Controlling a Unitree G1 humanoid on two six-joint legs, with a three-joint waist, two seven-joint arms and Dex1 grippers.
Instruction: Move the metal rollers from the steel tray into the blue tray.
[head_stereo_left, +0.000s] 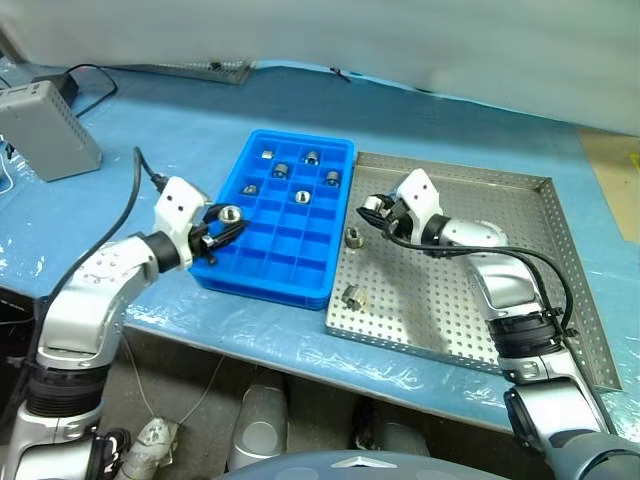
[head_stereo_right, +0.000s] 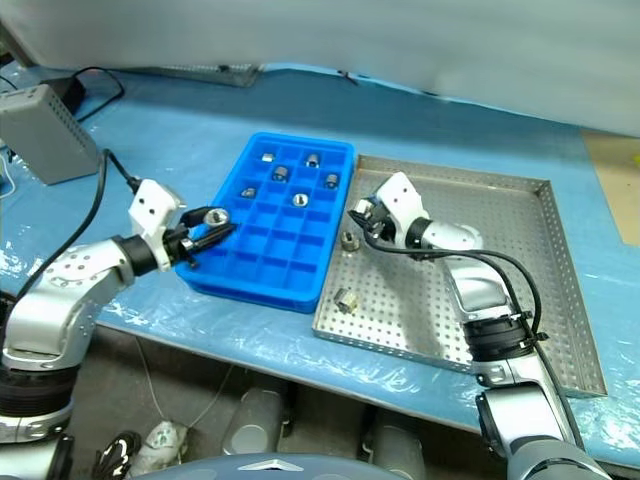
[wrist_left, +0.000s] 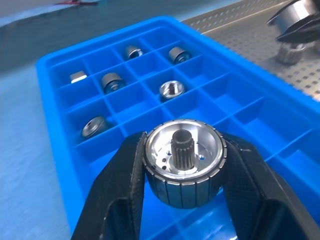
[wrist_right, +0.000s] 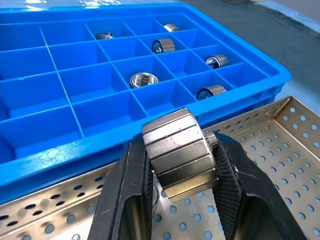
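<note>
Grey box (head_stereo_left: 48, 128) and black cable (head_stereo_left: 95, 75) lie left of blue tray (head_stereo_left: 262, 268).

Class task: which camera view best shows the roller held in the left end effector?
The left wrist view: the roller sits close up between the fingers, its splined centre and ribbed rim clear. Both eye views show it small, over the blue tray's left edge. In the right wrist view I cannot find it.
</note>
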